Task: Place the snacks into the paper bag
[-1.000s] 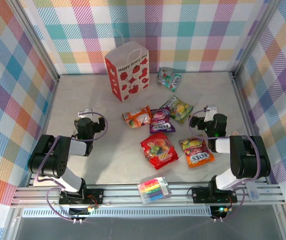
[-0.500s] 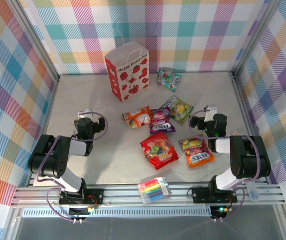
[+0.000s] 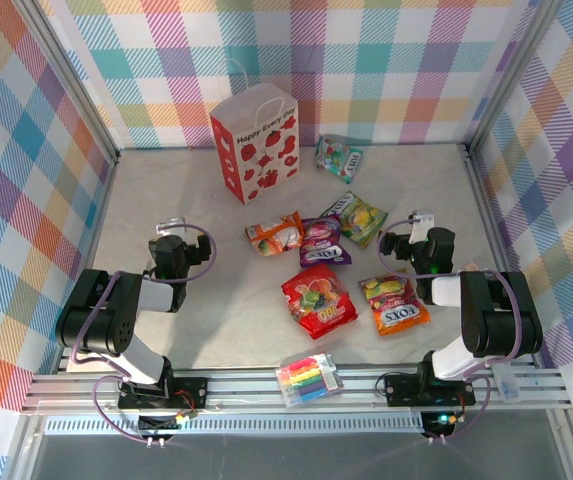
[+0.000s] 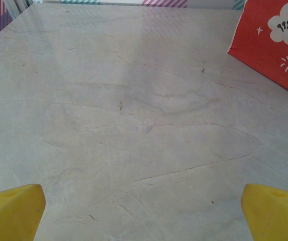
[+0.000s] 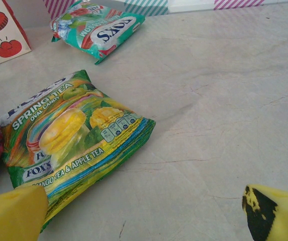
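nothing is in the bag yet, by the look of it. both arms sit folded low by their bases. the left gripper (image 3: 169, 224) is spread wide and empty over bare table (image 3: 166, 180), with the paper bag (image 3: 258, 140) standing upright at its 1 o'clock. the right gripper (image 3: 416, 221) is just as wide and just as empty.

all six snacks lie flat. the teal pouch (image 3: 338, 157) is near the bag at its 3 o'clock, and the yellow-green pouch (image 3: 356, 217) is at the right gripper's 9 o'clock. the orange pouch (image 3: 274, 234) and purple pouch (image 3: 322, 240) lie close together. the red pouch (image 3: 318, 300) and orange-red pouch (image 3: 393, 303) are nearer the arms.

i'd take the first pick as the step in hand, and the yellow-green pouch is the right arm's natural choice. that glossy film looks slippery, so come straight down, straddle the plump middle across its narrow way, and close firmly before lifting. carry it high toward 11 o'clock and let go only above the bag's open mouth. the bag looks light, and a nudge could tip it. leave the marker pack (image 3: 308, 379) alone.
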Controlling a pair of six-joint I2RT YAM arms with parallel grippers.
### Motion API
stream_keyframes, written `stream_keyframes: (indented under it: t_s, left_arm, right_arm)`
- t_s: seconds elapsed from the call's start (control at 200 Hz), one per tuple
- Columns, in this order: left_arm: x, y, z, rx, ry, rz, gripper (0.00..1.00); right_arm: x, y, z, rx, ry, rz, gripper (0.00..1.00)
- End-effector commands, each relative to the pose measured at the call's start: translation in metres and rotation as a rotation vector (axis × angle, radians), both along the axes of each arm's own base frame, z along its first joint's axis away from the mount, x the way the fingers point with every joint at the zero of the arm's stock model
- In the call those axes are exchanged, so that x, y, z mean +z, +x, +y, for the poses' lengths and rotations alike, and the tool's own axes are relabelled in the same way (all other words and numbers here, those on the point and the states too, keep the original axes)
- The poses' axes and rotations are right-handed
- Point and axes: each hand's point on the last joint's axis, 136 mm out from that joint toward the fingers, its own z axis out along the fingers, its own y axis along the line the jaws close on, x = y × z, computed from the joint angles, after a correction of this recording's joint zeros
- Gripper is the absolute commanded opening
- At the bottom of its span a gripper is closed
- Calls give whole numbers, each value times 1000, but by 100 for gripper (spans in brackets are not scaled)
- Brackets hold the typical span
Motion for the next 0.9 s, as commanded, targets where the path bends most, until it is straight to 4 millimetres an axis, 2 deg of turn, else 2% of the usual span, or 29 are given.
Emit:
stream_keyframes:
  t_s: [0.0, 0.18, 0.3, 0.385, 0.465, 0.595, 0.825, 0.895]
  left_arm:
    - [8, 6, 0, -3, -16, -25, 100]
    - [7, 6, 0, -3, -15, -26, 100]
    - [10, 6, 0, -1, -9, -29, 100]
    - [20, 9, 1, 13, 2, -15, 100]
    - [31, 14, 3, 32, 20, 38, 100]
    - [63, 20, 0, 38, 34, 91, 100]
    - [147, 23, 3, 97, -32, 88, 100]
    - [167, 23, 3, 113, -50, 117, 99]
  right_arm:
    - [4, 3, 2, 14, -2, -17, 99]
    - [4, 2, 2, 15, 0, -16, 99]
    - [13, 6, 4, 23, -4, 18, 99]
    - [21, 7, -7, -43, -13, 45, 99]
    - [32, 4, -6, -42, -14, 32, 99]
    - [54, 1, -4, -43, -35, 63, 99]
    - [94, -4, -7, -79, -4, 122, 99]
    - [107, -4, -6, -82, 6, 104, 99]
